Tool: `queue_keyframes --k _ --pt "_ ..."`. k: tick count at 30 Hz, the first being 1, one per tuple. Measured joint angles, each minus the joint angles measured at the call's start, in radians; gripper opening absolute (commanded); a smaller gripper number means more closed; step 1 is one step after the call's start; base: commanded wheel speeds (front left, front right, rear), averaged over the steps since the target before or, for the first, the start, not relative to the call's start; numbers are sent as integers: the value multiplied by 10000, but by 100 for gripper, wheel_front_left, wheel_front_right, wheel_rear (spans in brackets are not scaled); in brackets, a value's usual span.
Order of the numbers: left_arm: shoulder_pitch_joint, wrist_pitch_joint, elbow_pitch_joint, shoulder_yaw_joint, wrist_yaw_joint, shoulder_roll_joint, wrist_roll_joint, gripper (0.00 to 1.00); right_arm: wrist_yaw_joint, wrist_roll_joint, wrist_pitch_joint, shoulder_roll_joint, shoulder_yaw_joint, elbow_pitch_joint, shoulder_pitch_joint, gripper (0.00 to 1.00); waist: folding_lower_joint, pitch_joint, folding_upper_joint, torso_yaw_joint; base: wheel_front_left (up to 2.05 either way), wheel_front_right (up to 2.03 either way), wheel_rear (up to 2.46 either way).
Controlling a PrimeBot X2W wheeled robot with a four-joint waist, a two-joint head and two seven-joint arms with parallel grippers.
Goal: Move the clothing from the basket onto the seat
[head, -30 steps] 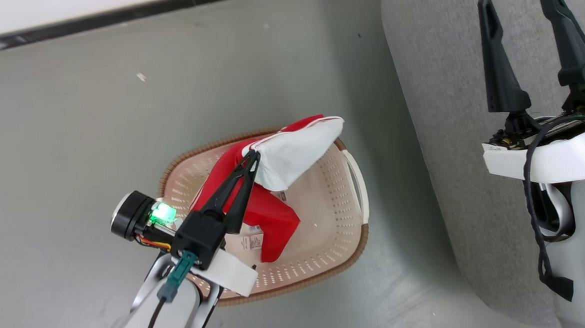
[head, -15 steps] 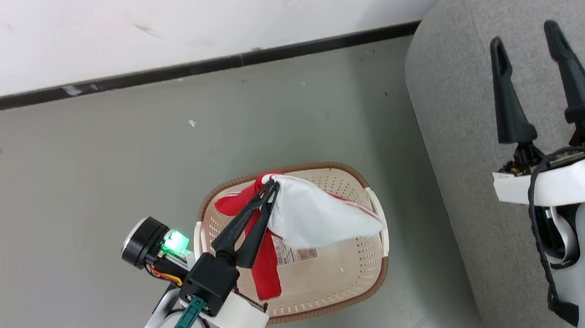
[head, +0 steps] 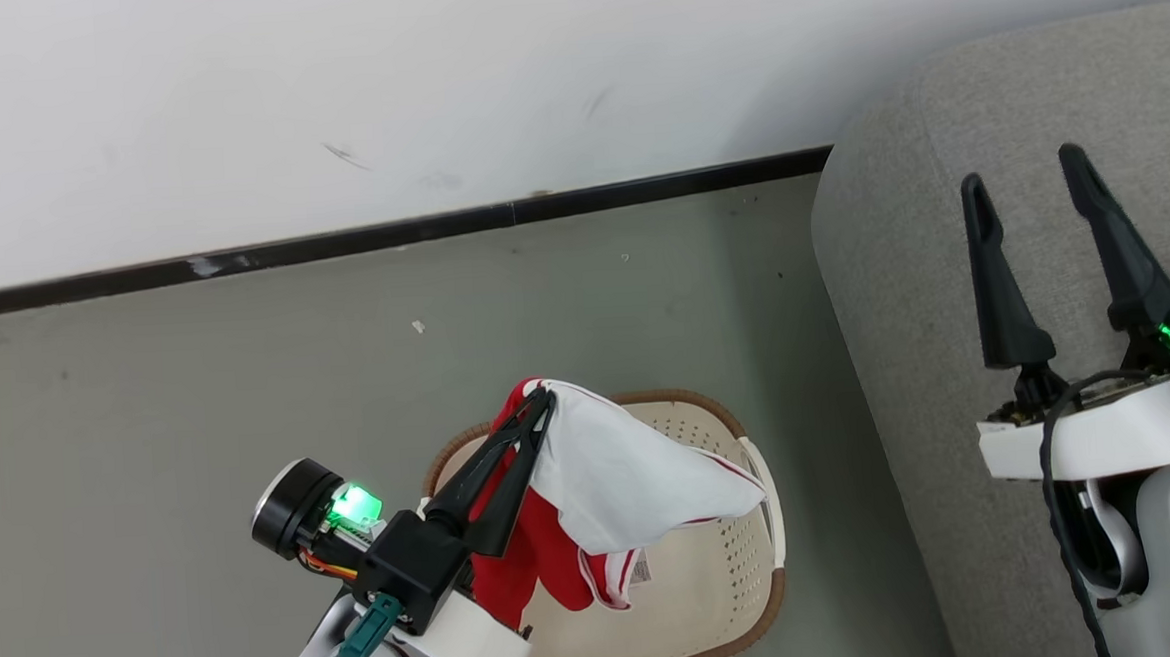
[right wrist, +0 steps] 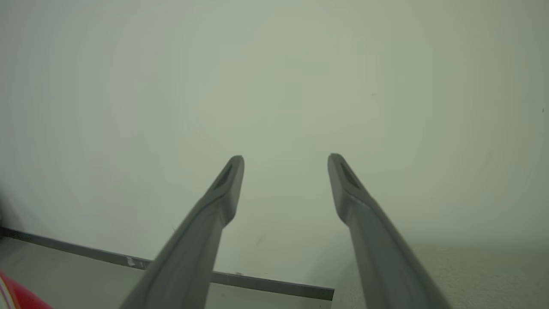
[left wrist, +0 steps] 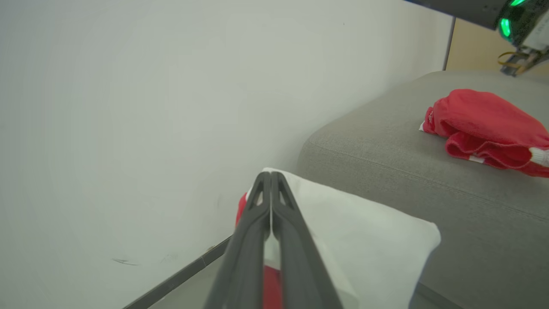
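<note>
My left gripper (head: 545, 397) is shut on a red and white garment (head: 628, 481) that hangs above the cream basket (head: 731, 621) at the bottom middle of the head view. In the left wrist view the shut gripper (left wrist: 270, 175) pinches the white panel (left wrist: 364, 240), with red cloth showing behind it. The grey sofa (head: 933, 280) stands to the right of the basket. A second red garment (left wrist: 484, 128) lies bunched on the sofa seat (left wrist: 386, 163). My right gripper (head: 1023, 173) is open over the sofa, and its fingers (right wrist: 223, 189) hold nothing.
A white wall (head: 432, 86) with a dark baseboard (head: 390, 237) runs along the back. Grey floor (head: 149, 411) spreads to the left of the basket. A small white scrap (head: 418, 326) lies on the floor.
The head camera has tilted up, bringing the wall into sight. My left gripper has lifted the garment higher, so it hangs free of the basket. The right gripper stays open.
</note>
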Motion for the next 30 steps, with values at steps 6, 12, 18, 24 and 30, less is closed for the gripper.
queue_keyframes --k 6,12,18,24,30 --pt "-1 0 299 -84 -140 -125 -71 69 0 0 0 10 50 -2 432 100 0 -467 0 -66 0 0 0" --pt "3 -2 299 -104 -140 -278 -148 100 0 0 0 21 65 -6 590 100 0 -756 0 -182 0 0 0" --pt "246 -4 267 207 -63 -276 -307 100 0 -15 0 38 21 -23 928 100 0 -941 0 -236 0 0 0" --pt "430 -33 267 1057 370 -119 -593 100 0 -86 0 56 2 -63 929 100 0 -1090 0 -166 0 0 0" --pt "720 -42 267 2029 819 75 -821 100 0 -92 0 59 23 -54 1115 100 1 -1233 0 -76 0 0 0"
